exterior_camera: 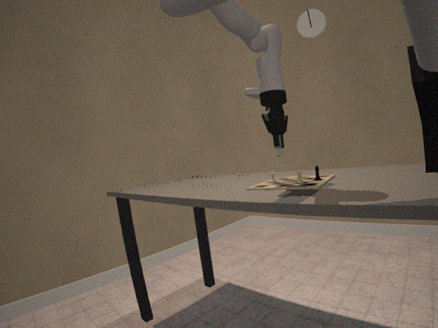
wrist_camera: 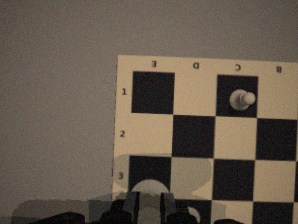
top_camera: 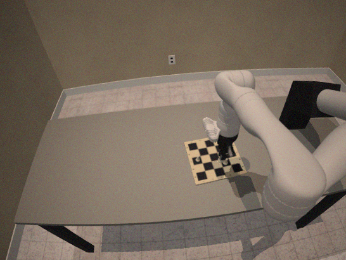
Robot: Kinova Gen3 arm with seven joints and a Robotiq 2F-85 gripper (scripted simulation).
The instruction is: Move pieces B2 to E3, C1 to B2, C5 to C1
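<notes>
The B2 piece (top_camera: 219,161) (exterior_camera: 280,153) (wrist_camera: 150,186) hangs above the board (top_camera: 191,164) (exterior_camera: 260,187) (wrist_camera: 125,107), and your jaws are closed on it. Working left to right in the top view, leave the pale pawn (top_camera: 198,159) (exterior_camera: 272,177) (wrist_camera: 242,99) on C1 alone for now. Next comes E3 (top_camera: 219,172) (wrist_camera: 150,167), your likely target: centre over it, keep the piece vertical, lower straight down, and open gently once the base sits flat. Further right, the pale D4 piece (top_camera: 225,162) (exterior_camera: 300,177) (wrist_camera: 193,215) stands diagonally beside E3, so an opening finger could clip it; pick a jaw angle that spares it. Farthest right, keep clear of the dark piece (exterior_camera: 317,173), probably the C5 one. As for looks, your held piece shows a pale, rounded, almost glassy outline; its base looks wide, but its full shape is hidden between the fingers.
</notes>
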